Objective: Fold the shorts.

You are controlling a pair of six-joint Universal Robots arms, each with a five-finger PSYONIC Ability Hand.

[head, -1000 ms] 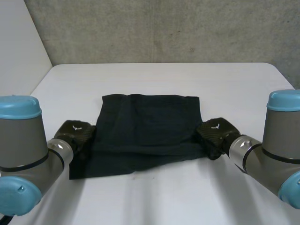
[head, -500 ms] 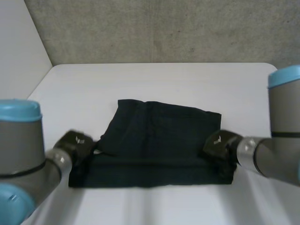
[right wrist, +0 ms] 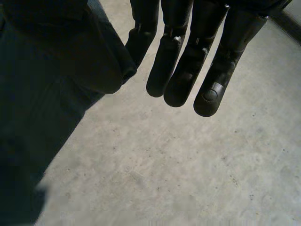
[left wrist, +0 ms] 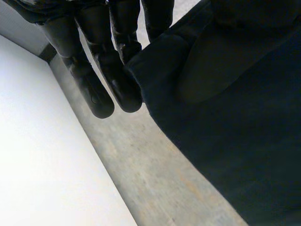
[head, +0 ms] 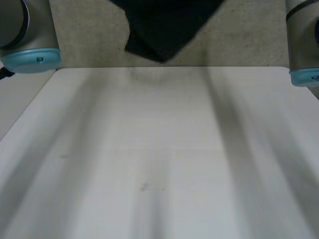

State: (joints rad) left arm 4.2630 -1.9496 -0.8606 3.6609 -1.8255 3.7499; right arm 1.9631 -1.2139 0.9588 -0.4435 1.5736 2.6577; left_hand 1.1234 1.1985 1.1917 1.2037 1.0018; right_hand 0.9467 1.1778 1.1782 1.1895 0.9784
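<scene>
Backdrop: grey concrete wall (head: 249, 35) behind a white counter (head: 159, 149).

Left hand: the left hand (left wrist: 96, 80) is gripping. Its fingers are straight, and a side edge of the shorts (left wrist: 225, 122) is pressed against the innermost one. A rounded shape in front of the cloth looks like the thumb closing the pinch.

Right hand: the right hand (right wrist: 181, 70) mirrors it. Its fingers are straight, with cloth bunched tight against the nearest finger behind the thumb. I read it as gripping the opposite edge.

Shorts: dark, up in the air between the two hands and well clear of the counter. From the head view a low fold dangles in front of the wall, nearer the left arm (head: 30, 30) than the right arm (head: 304, 40).

Handling: probably light and limp, with no stiffness. They sag between the grips and would likely swing. The fabric looks matt and probably not slippery, though a thin pinch could creep loose.

Where to hold: probably best at hemmed edges or corners, where the cloth is thicker. Hands kept apart should let the panel come down flat.

Hidden: the cloth under both thumbs. The upper part of the shorts is cut off in the head view. I cannot tell waistband from leg openings, or whether a fold is already in.
</scene>
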